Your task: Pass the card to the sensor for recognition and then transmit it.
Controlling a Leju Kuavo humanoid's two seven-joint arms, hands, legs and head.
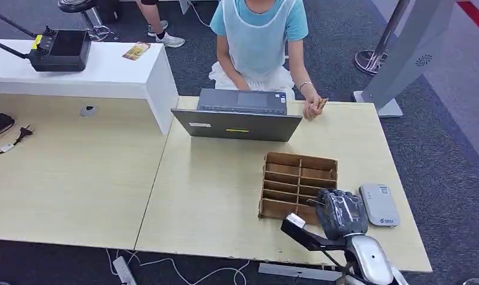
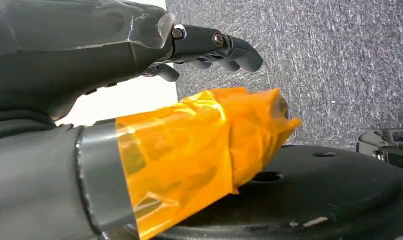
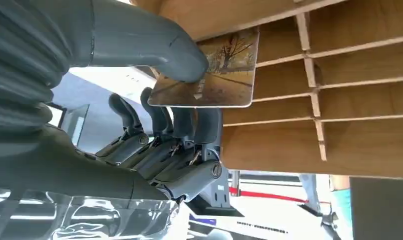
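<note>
The right hand (image 3: pixel 154 115) pinches the card (image 3: pixel 209 75) between its thick thumb, pressed on the printed face, and the dark fingers curled beneath it. The card sits at the mouth of the wooden slotted rack (image 1: pixel 298 185), right in front of the hand, so the step in hand looks like putting it into a slot. The sensor (image 1: pixel 379 205), a flat grey-white pad on the table (image 1: pixel 213 196), lies just beside the hand, on its outer side.

To do this well, I judge the hand should keep its pinch firm and lower the card straight into a slot, between the thin dividers, before letting go. Then leave the card in the rack.

The left hand (image 2: pixel 209 47) hangs by the floor, fingers loosely apart, holding nothing.
</note>
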